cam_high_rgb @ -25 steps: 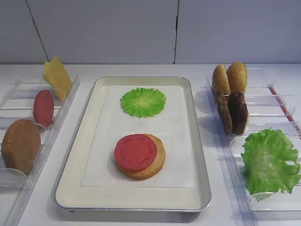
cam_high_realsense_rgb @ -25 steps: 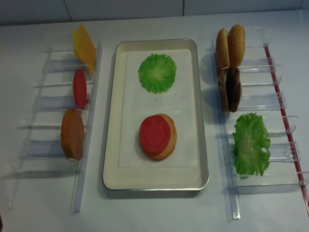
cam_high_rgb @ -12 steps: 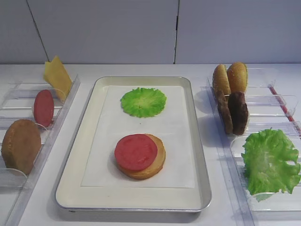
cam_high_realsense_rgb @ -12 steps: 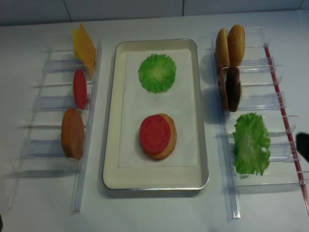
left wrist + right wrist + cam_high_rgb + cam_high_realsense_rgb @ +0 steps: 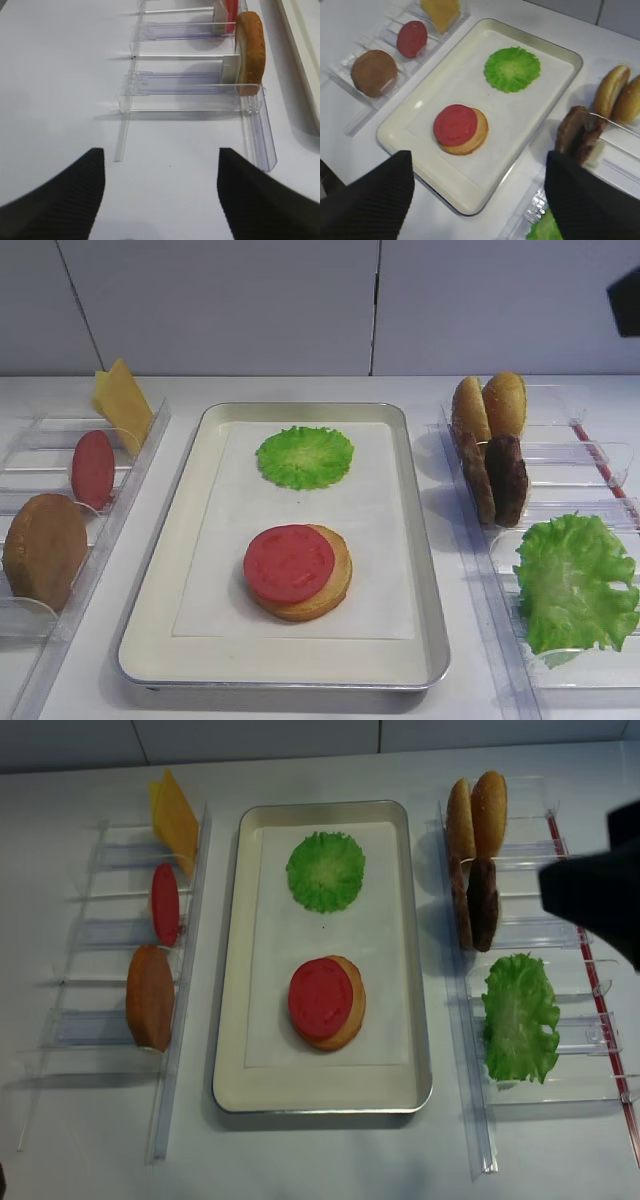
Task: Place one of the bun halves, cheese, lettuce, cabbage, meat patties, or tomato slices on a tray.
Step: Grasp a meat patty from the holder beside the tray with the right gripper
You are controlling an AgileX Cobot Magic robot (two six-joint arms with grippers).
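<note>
Item: right gripper (image 5: pixel 479 195), jaws spread wide and empty, high over the right rack, nearer than the left gripper (image 5: pixel 161 187), also wide and empty, to the meat patties (image 5: pixel 580 134) standing on edge beside the tray (image 5: pixel 565 52); no legible writing.

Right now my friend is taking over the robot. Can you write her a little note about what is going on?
Right gripper: open, empty, high over the right rack.
Left gripper: open, empty, over bare table by the left rack.
On the tray: a tomato slice on a bun half, plus a round green leaf.
In the left rack: cheese, a tomato slice, a bun half.
In the right rack: two bun halves, two meat patties, lettuce.
Left to do: pick another piece, perhaps a patty.
</note>
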